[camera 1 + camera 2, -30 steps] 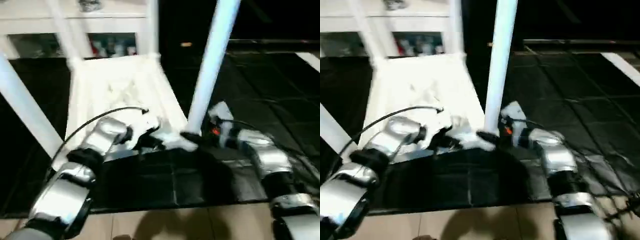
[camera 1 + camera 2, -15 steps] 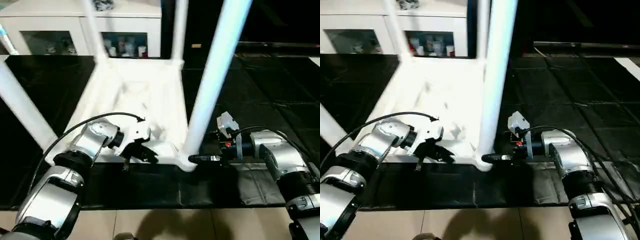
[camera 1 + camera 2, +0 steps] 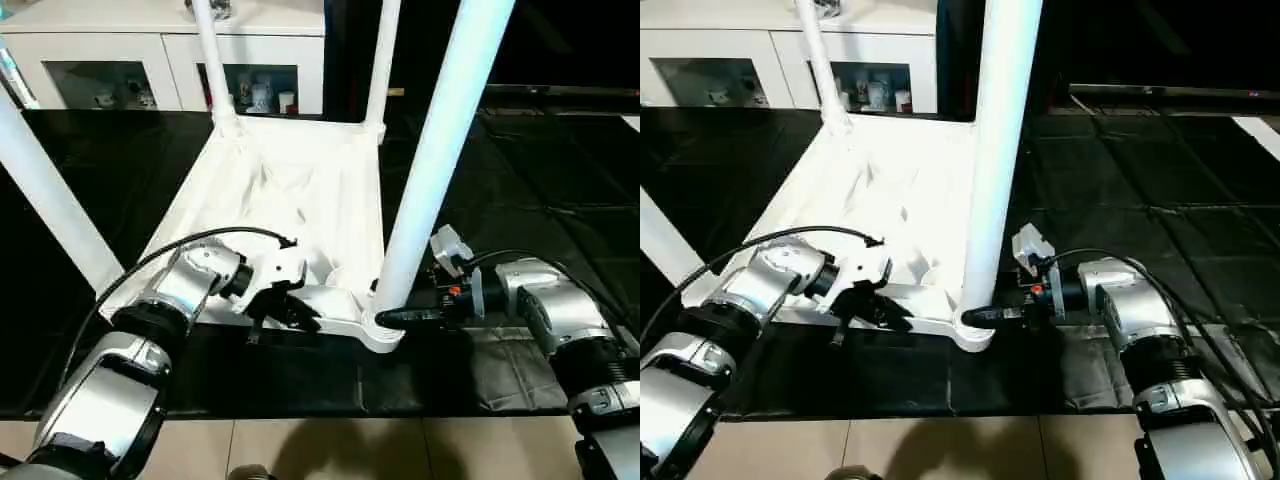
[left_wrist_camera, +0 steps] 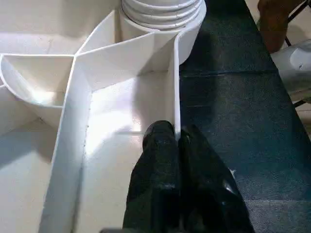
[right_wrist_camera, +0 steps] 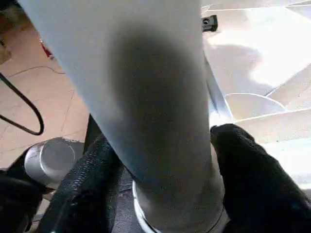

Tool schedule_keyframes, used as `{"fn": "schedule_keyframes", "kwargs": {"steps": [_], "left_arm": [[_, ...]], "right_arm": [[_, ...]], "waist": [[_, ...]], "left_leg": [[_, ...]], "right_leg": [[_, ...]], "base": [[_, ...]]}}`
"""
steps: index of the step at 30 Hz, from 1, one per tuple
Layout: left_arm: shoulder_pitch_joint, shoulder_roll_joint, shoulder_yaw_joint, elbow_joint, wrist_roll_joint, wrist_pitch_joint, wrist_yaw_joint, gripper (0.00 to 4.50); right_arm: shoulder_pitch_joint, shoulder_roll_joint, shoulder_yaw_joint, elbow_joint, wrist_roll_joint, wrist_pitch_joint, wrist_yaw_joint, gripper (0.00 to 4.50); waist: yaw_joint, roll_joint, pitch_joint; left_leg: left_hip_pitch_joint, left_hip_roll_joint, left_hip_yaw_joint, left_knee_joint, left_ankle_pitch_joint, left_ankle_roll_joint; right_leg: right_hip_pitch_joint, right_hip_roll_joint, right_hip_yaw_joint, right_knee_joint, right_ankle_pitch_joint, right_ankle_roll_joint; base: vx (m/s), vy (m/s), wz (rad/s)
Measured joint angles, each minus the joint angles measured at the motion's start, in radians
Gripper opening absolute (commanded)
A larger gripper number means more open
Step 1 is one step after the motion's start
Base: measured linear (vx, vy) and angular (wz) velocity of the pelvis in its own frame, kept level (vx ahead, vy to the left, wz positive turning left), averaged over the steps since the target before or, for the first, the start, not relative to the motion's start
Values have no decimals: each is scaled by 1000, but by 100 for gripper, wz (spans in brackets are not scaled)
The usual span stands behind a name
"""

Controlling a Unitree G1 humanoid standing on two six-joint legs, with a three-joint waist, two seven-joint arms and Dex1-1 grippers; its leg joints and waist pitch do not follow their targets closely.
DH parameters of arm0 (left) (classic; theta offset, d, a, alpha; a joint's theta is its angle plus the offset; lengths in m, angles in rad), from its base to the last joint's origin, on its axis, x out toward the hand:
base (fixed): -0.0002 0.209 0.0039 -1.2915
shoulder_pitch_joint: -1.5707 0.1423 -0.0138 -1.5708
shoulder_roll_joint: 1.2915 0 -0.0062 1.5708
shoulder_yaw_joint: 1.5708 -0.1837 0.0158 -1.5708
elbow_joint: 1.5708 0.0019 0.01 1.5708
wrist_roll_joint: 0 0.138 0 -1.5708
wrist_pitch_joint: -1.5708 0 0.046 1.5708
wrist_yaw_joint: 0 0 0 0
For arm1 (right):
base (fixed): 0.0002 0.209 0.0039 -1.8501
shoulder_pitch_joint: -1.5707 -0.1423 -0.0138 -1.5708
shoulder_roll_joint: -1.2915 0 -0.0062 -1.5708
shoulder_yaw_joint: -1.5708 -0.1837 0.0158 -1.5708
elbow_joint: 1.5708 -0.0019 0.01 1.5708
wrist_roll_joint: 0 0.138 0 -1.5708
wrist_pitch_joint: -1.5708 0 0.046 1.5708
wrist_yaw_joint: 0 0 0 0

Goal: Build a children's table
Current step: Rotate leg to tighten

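1. Tabletop (image 3: 300, 200) lies upside down on the black-covered work table (image 3: 300, 370), ribbed underside up, in front of the white cabinet (image 3: 150, 60); all four legs stand in their corner sockets.
2. My left gripper (image 4: 176, 141) has its fingers pressed together on the thin upright rim wall (image 4: 176, 87) along the near edge of the top, pinching it just beside the near right corner socket (image 3: 380, 335).
3. My right gripper (image 5: 165, 145) straddles the near right leg (image 3: 440, 150) low down, right above that socket, one finger (image 5: 243, 165) on each side. They sit close to the leg, but I cannot tell whether they are clamping it yet.
4. I judge the plastic light, hollow and stiff, but smooth, so a tapered leg could slide through rubber fingers.
5. Low on the leg is the place I'd hold: thickest there, least leverage on the socket. A high grip could tilt it.
6. The rim wall looks thin; I'd expect it to flex, so it steadies rather than lifts.
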Motion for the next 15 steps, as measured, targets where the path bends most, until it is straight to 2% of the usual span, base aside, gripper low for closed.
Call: {"fn": "schedule_keyframes", "kwargs": {"steps": [5, 10, 15], "left_arm": [[0, 0, 1, 0, 0, -3, 0, 0], [0, -7, 4, 0, -1, 6, 3, 0], [-5, -19, 14, 9, 1, 70, 57, 0]], "right_arm": [[0, -1, 1, -6, 3, -4, 2, 227], [4, -1, 1, -17, 3, -3, -8, 217], [37, 29, -32, -45, 5, 4, -99, 212]], "waist": [[0, 0, 0], [0, 0, 0], [-3, 0, 0]], "left_leg": [[0, 0, 0, 0, 0, 0], [2, 0, 0, 1, 0, 0], [4, 0, 0, 1, 1, 0]], "right_leg": [[0, 0, 0, 0, 0, 0], [1, 0, 0, 1, 0, 0], [3, 0, 0, 1, 0, 1]], "base": [[0, 0, 0], [0, 0, 0], [0, 0, 0]]}}
